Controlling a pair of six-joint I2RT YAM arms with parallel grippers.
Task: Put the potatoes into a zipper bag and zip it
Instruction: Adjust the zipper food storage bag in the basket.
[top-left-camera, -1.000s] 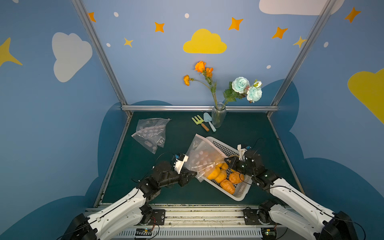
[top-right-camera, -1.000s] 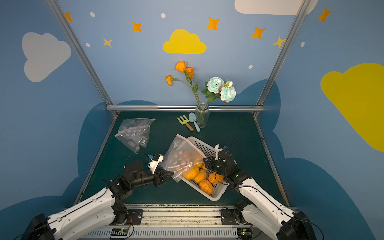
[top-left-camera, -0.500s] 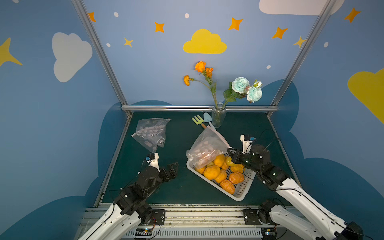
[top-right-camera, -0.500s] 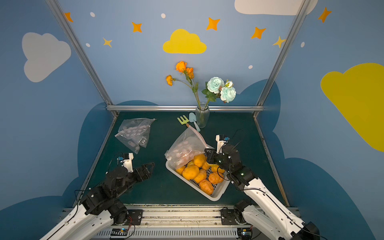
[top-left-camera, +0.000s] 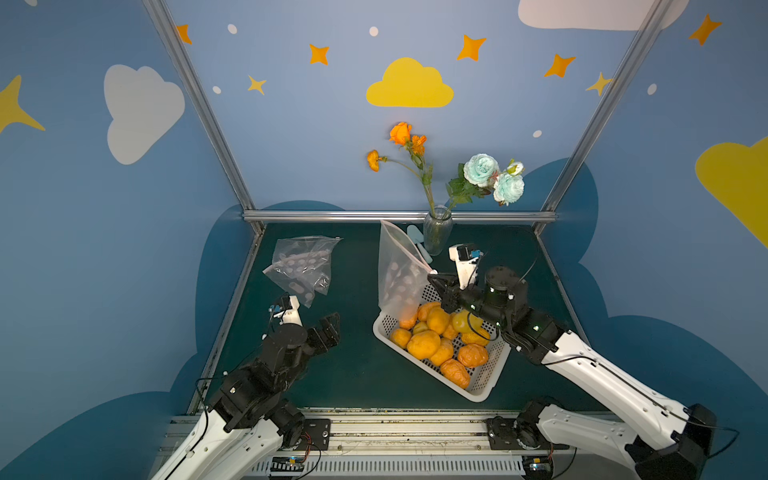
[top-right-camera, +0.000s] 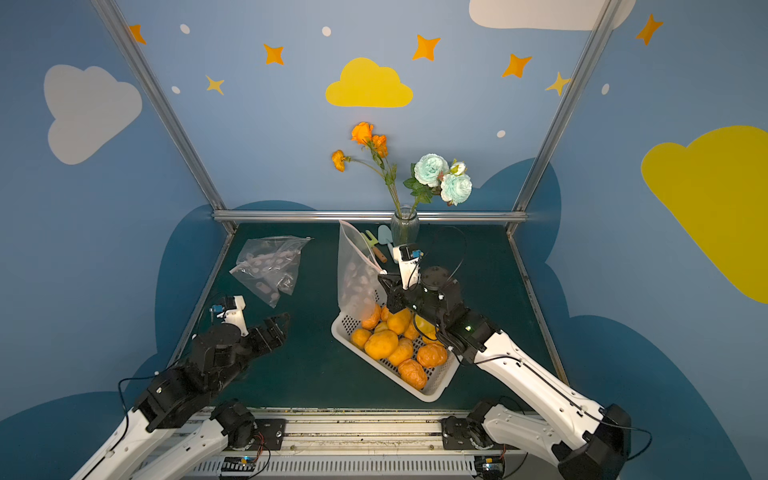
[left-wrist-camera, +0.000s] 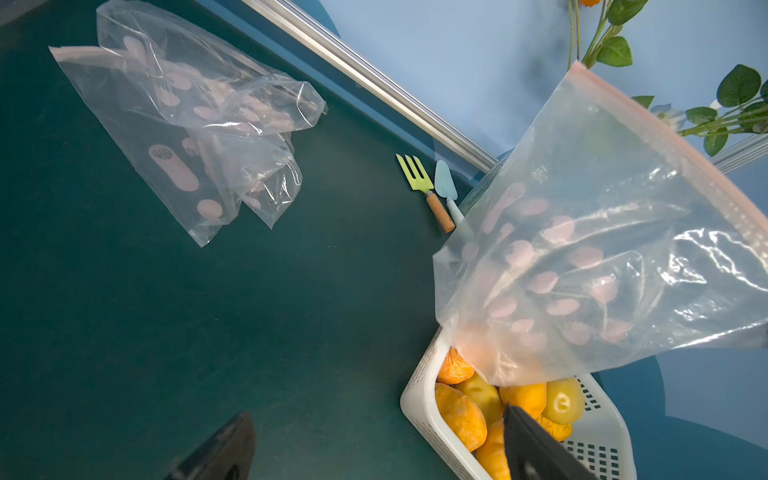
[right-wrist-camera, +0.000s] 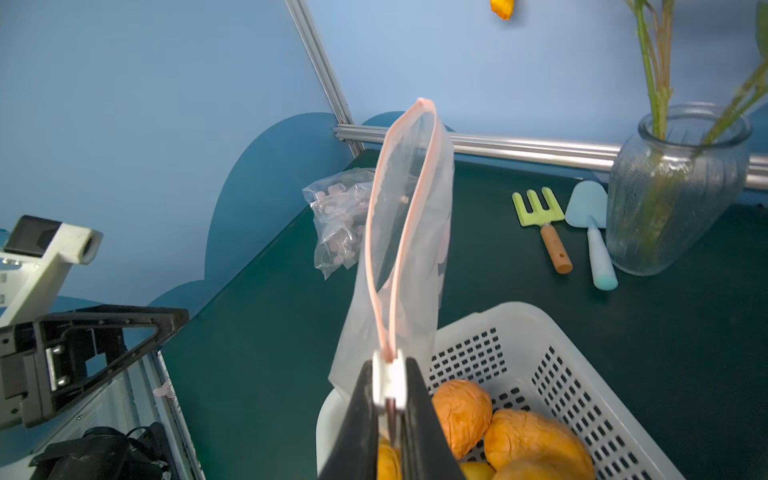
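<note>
1. Clamped tight in the right gripper (right-wrist-camera: 388, 376): the white slider of a clear, pink-spotted plastic zipper bag (top-left-camera: 399, 274), held upright with its mouth partly parted.
2. Heaped in a white perforated plastic basket (top-left-camera: 478, 392): lumpy orange-yellow potatoes (top-left-camera: 432, 338), directly beneath that gripper and the bag's lower edge.
3. Spread wide and empty above the dark green mat (top-left-camera: 353, 374): left gripper (top-left-camera: 331, 330), well apart from the potatoes.

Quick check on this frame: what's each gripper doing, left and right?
Left gripper: open, holding nothing.
Right gripper: shut on the zipper bag, pinching it at the zipper's end.
</note>
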